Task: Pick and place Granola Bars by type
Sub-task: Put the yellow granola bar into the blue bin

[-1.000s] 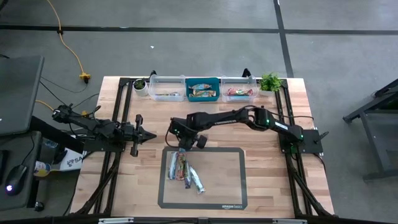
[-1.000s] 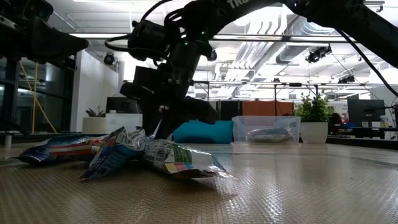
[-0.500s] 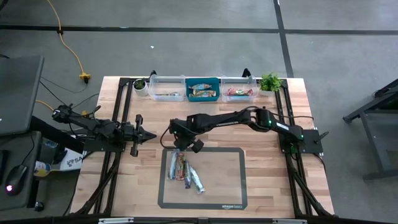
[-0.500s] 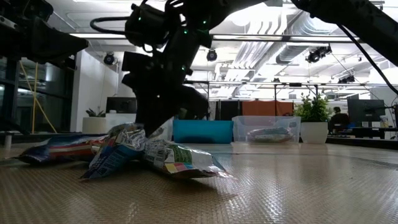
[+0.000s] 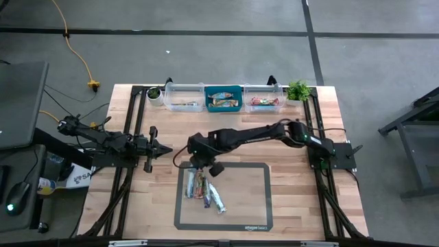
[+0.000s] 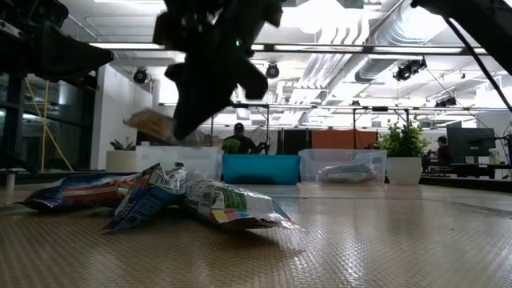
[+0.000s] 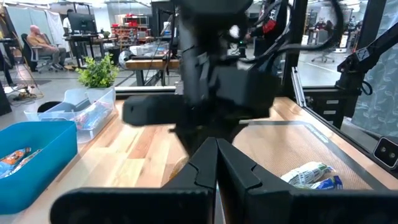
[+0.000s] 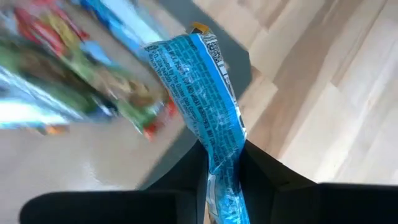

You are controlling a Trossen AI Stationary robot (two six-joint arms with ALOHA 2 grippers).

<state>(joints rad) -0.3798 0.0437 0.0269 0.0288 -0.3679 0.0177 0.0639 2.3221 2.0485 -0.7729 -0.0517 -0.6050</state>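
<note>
The right end effector [image 8: 222, 167] pinches a blue granola bar [image 8: 200, 87] above the mat [image 5: 247, 199]; the left end effector [image 5: 167, 148], pressed together, waits at the table's left.

- The right gripper [image 8: 222, 163] is lifting away from the pile of granola bars [image 5: 204, 189], now higher than a second ago.
- A blue granola bar [image 8: 205, 93] is now hanging pinched between its fingers, clear of the mat [image 5: 247, 199].
</note>
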